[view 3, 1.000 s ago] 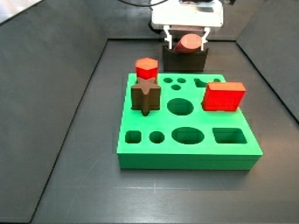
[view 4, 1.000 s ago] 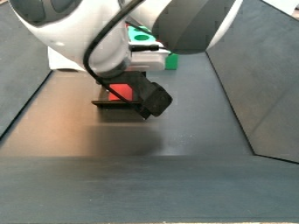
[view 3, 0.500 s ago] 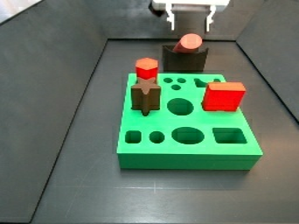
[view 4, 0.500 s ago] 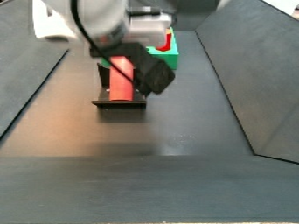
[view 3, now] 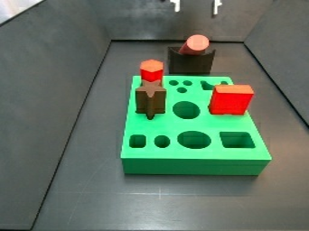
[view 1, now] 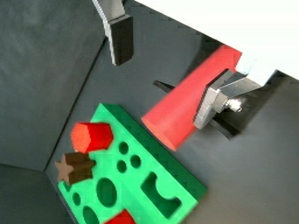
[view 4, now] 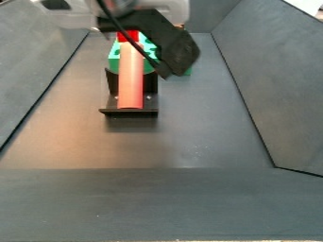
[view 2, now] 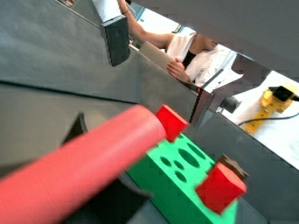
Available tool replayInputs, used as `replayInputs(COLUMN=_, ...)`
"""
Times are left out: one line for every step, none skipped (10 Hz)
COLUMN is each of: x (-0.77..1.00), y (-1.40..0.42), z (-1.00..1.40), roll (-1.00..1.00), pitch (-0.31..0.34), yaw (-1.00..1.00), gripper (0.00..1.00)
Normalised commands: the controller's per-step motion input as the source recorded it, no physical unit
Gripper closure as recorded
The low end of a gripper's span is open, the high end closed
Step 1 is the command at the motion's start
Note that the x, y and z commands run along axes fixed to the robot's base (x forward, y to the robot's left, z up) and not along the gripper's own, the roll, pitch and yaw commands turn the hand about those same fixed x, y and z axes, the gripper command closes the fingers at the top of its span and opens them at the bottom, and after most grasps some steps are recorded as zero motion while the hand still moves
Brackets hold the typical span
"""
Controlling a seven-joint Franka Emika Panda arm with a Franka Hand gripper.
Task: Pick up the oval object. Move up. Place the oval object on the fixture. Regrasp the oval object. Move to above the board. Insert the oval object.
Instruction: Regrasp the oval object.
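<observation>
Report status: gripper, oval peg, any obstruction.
Gripper open, empty, high above the fixture. Oval object lying in the fixture's notch, free of the fingers. Nothing in the way above it; board just beyond.

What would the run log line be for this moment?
stage: placed, before regrasp | gripper: open, empty, above fixture | oval object: lying on fixture, free | board: oval hole unfilled

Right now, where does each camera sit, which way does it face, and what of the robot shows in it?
Wrist views: both ride beside the open claw, one looking down at the long salmon-red oval peg and bright green holed board, the other out low across them; silver fingers show.
Side view: in front of the board, facing the dark notched fixture; fingertips at the top edge.
Side view: behind the fixture, along the peg; the dark wrist shows.
All four share peg and board.
</observation>
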Motion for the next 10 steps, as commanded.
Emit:
replayInputs(x=-1.00, y=0.00, z=-0.01, roll=0.04, pitch=-0.100, yaw=-0.02, gripper=0.00)
replayInputs(x=-1.00, y=-0.01, z=0.00, roll=0.06, pitch=-0.113, yaw=0.00, gripper=0.00)
replayInputs(x=-1.00, y=-0.01, z=0.00, roll=0.09, pitch=-0.118, yaw=0.01, gripper=0.00)
replayInputs(x=-1.00, y=-0.02, z=0.01, roll=0.11, pitch=-0.122, yaw=0.03, gripper=0.00)
replayInputs(x=-1.00, y=-0.02, z=0.01, roll=0.12, pitch=-0.122, yaw=0.04, gripper=0.00)
replayInputs(x=-1.00, y=-0.02, z=0.01, roll=0.13, pitch=-0.115, yaw=0.05, gripper=0.00)
replayInputs(x=-0.96, y=-0.02, z=0.02, roll=0.13, pitch=-0.102, yaw=0.06, gripper=0.00)
replayInputs(x=-0.80, y=-0.02, z=0.02, roll=0.12, pitch=-0.083, yaw=0.06, gripper=0.00)
replayInputs(x=-0.59, y=-1.00, z=-0.67, roll=0.78, pitch=0.013, yaw=-1.00, gripper=0.00)
replayInputs(x=-0.43, y=-1.00, z=-0.65, roll=0.79, pitch=0.006, yaw=-1.00, gripper=0.00)
